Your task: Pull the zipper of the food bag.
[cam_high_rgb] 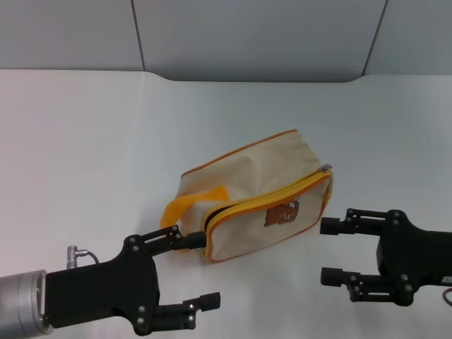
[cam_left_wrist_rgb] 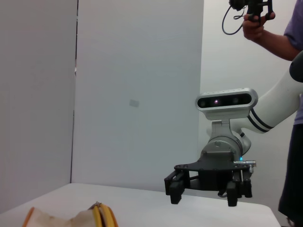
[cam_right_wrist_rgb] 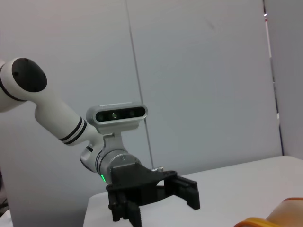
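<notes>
The food bag (cam_high_rgb: 254, 191), beige canvas with orange-yellow piping and a brown bear patch (cam_high_rgb: 282, 212), lies on the white table in the middle of the head view. Its zipper (cam_high_rgb: 272, 195) runs along the front top edge, with the silver pull tab (cam_high_rgb: 326, 168) at the bag's right end. The strap loop (cam_high_rgb: 185, 205) hangs at the left end. My left gripper (cam_high_rgb: 199, 272) is open at the bag's left end, its upper finger close to the bag. My right gripper (cam_high_rgb: 326, 251) is open just right of the bag, below the pull tab. Neither holds anything.
The white table (cam_high_rgb: 85, 141) stretches all around the bag, with a grey wall (cam_high_rgb: 254, 35) behind it. The left wrist view shows my right gripper (cam_left_wrist_rgb: 203, 193) and a person (cam_left_wrist_rgb: 284, 42) behind it. The right wrist view shows my left gripper (cam_right_wrist_rgb: 156, 198).
</notes>
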Robot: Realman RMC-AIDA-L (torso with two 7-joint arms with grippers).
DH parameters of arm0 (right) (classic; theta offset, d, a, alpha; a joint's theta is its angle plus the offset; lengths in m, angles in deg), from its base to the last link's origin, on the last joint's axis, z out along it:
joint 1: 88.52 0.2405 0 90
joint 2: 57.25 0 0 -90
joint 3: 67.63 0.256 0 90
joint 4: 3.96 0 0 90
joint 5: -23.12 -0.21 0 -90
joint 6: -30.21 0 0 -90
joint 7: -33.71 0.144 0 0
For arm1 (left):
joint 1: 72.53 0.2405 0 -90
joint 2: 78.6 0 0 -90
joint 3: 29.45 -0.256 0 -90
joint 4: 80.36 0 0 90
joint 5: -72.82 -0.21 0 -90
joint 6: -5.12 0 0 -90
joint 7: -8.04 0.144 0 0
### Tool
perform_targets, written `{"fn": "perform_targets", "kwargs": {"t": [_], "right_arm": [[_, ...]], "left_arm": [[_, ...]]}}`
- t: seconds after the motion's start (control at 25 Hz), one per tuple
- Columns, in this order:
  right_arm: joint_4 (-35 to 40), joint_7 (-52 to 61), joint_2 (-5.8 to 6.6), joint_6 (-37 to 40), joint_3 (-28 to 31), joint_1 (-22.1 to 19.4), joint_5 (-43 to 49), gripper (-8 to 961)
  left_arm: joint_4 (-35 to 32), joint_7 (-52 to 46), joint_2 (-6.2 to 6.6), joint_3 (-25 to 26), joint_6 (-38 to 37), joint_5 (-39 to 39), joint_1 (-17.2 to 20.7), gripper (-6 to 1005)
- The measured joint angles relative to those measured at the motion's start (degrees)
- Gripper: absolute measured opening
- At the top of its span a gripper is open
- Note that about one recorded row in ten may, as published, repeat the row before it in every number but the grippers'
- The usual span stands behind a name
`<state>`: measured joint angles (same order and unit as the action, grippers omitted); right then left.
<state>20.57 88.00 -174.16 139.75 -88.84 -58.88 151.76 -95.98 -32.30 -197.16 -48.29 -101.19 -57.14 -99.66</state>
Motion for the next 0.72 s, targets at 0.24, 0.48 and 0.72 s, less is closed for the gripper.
{"fn": "perform_targets", "kwargs": {"t": [0.24, 0.48, 0.72], "right_arm": [[-0.10, 0.19, -0.05, -0.16, -0.33, 0.33, -0.19, 695], [0.08, -0.06, -0.39, -0.21, 0.13, 0.01, -0.33, 696], [0.30, -0.18, -0.73, -0.29, 0.20, -0.03, -0.34, 695]], "left_arm": [[-0.64, 0.34, -0.01, 0.37, 0.04, 0.11, 0.50, 813], [-0.68, 0.35, -0.17, 0.39, 0.58, 0.15, 0.07, 813], [-0.72, 0.35, -0.24, 0.39, 0.61, 0.15, 0.00, 813]]}}
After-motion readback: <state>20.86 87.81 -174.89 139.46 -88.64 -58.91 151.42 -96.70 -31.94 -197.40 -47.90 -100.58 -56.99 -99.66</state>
